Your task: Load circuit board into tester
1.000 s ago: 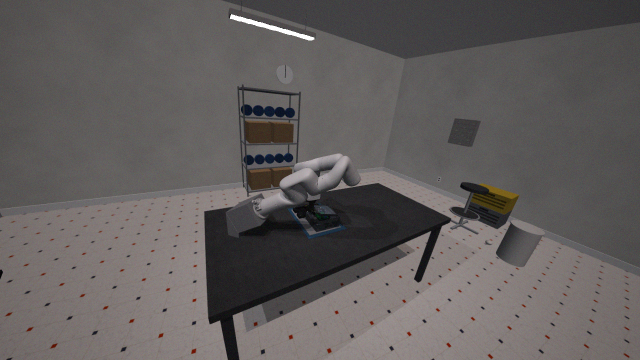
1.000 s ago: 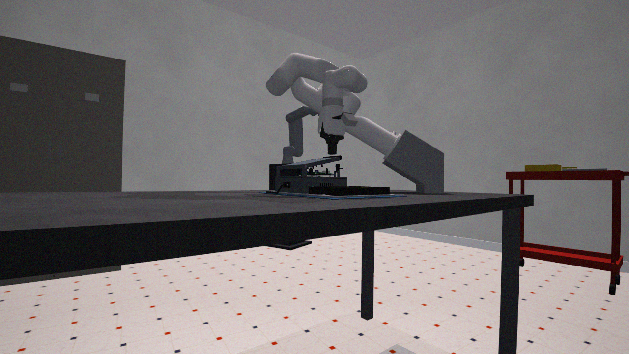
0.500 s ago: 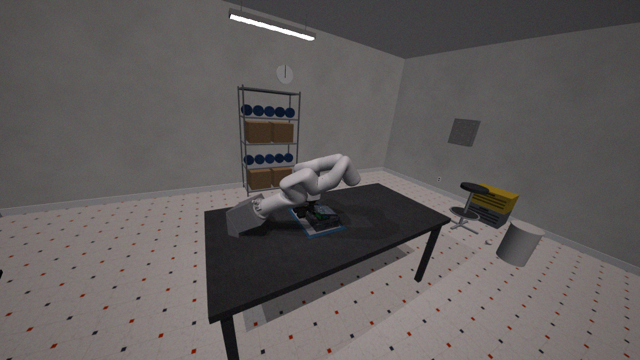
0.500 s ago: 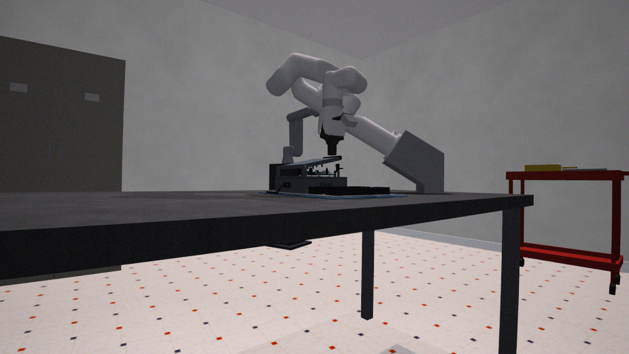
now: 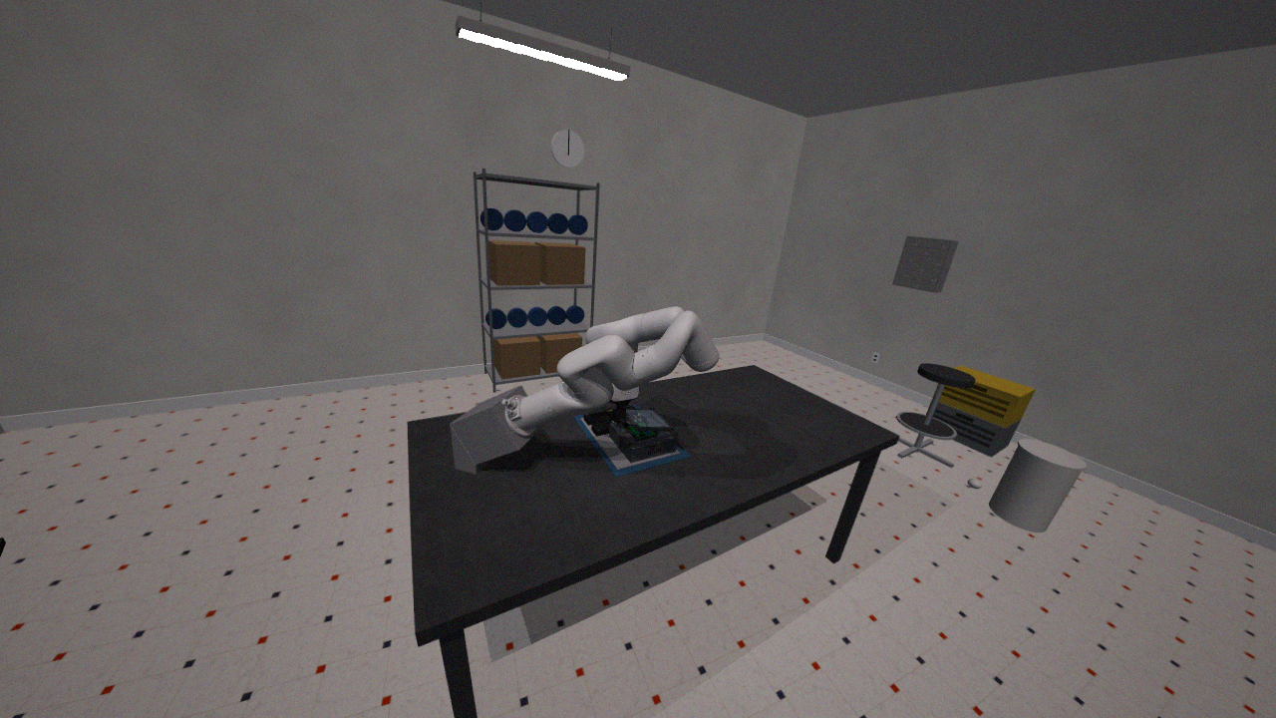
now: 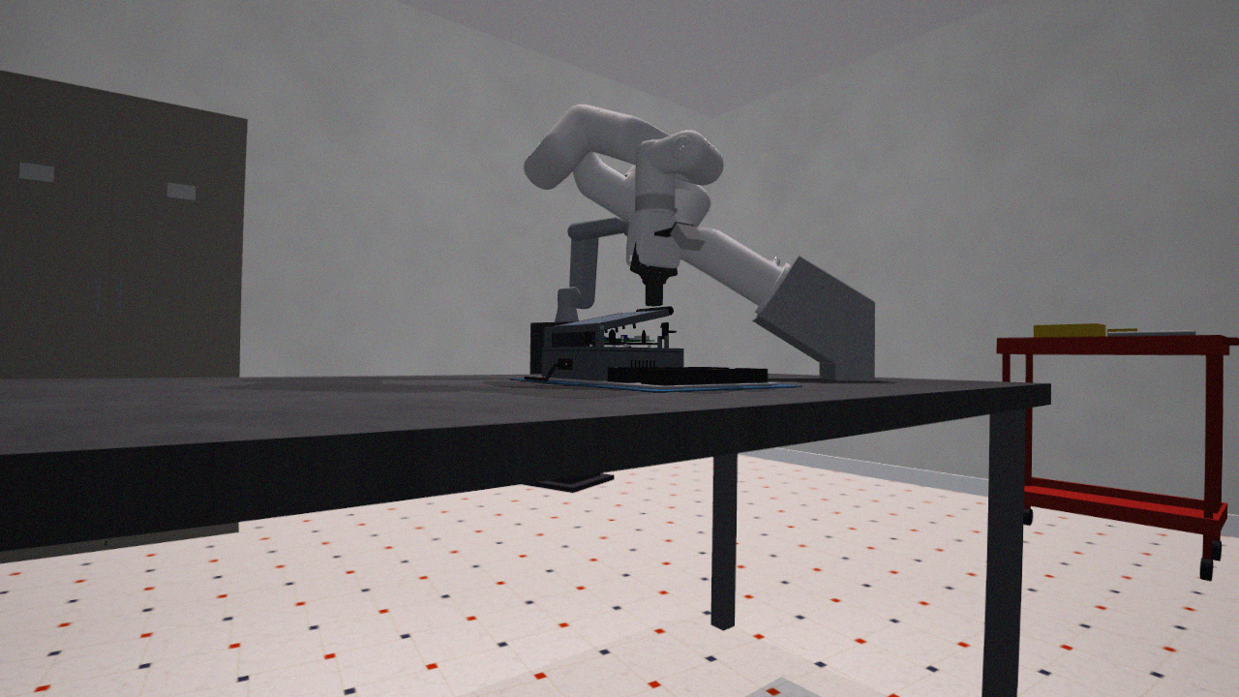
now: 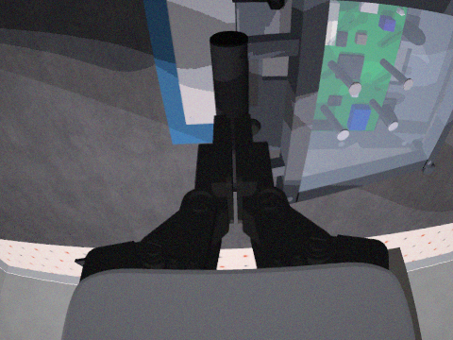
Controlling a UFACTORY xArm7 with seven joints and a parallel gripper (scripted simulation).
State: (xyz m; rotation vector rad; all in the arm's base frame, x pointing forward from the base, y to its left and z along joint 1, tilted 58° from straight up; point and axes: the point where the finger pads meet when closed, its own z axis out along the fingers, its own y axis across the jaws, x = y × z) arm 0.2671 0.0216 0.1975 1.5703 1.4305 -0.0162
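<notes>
Pincer (image 5: 621, 407) (image 6: 653, 302) (image 7: 233, 138): fingers together, nothing gripped. The lid's black handle (image 6: 666, 310) (image 7: 229, 76) extends toward 12 o'clock in the wrist view; contact cannot be confirmed. Lid (image 5: 655, 418) (image 6: 606, 318) (image 7: 330, 156): partly lowered, unlatched. Beyond it, at 2 o'clock, the circuit board (image 5: 637, 430) (image 6: 641, 340) (image 7: 370, 44) lies inside the tester (image 5: 646, 444) (image 6: 649, 356), on the table (image 5: 535, 536) (image 6: 347, 415) (image 7: 94, 165). Transfer: complete. Pin seating: cannot be verified. Remaining: press handle fully down, confirm latching, withdraw.
</notes>
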